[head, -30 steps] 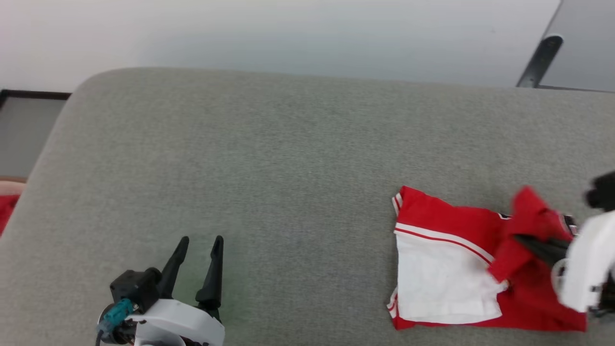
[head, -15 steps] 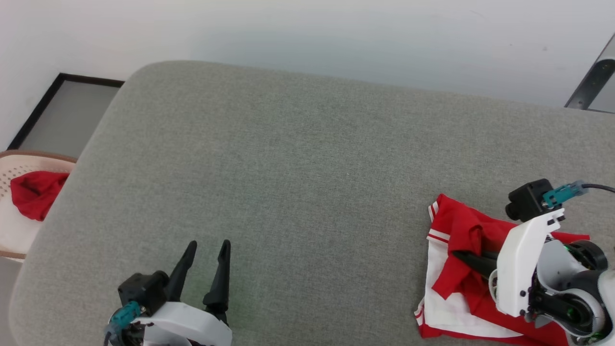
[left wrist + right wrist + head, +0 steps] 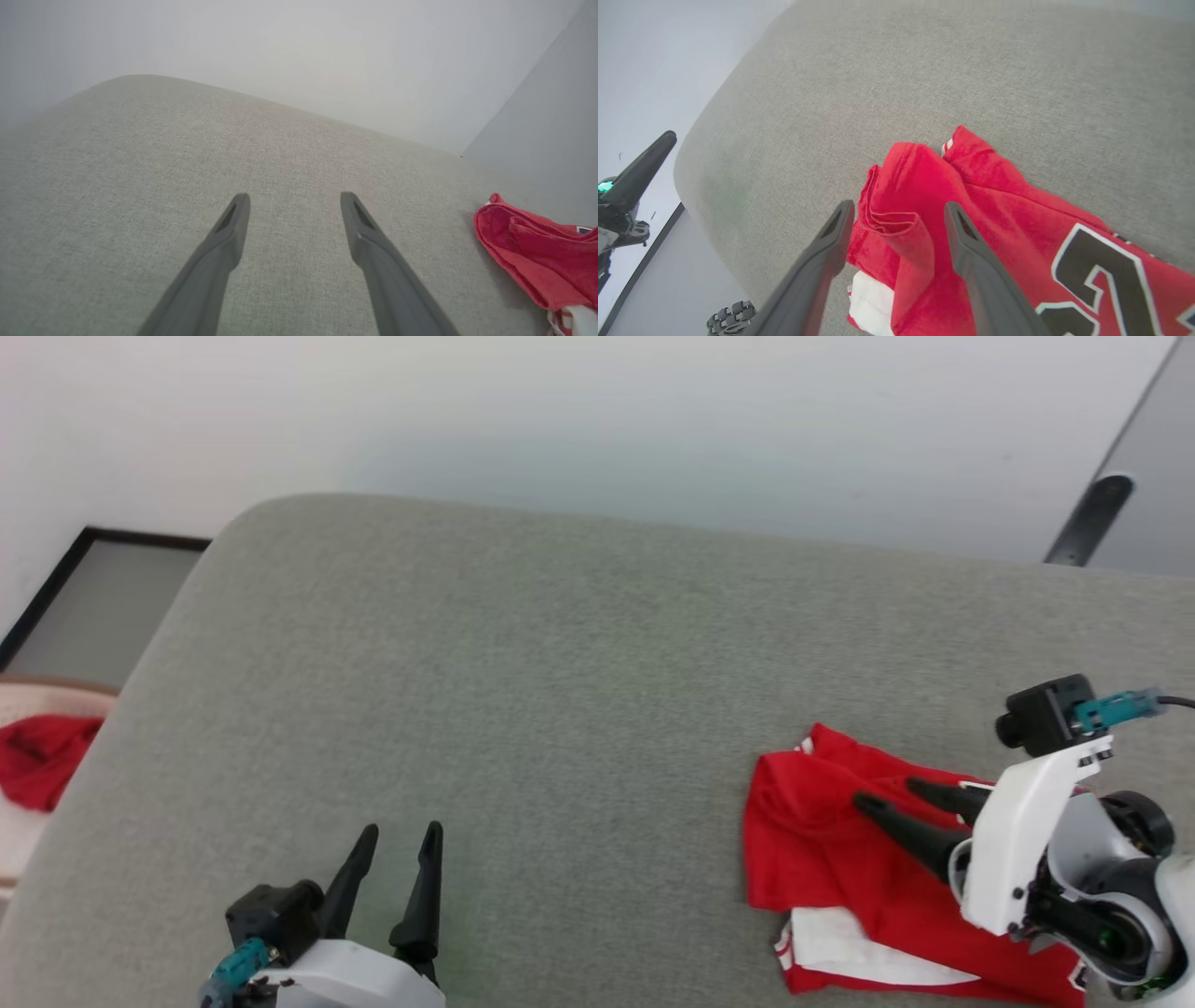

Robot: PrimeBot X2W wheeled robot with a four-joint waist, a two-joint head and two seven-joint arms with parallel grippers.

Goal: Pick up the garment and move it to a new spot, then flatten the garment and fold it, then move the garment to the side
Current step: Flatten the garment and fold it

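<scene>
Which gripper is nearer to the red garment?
Right. The right gripper hangs over the garment, jaws apart; the left gripper is far off to its left.

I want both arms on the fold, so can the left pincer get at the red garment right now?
Probably yes: bare grey cushion lies between the open left pincer and the garment, with nothing in the way. The open right pincer hangs over it, so they might crowd.
</scene>
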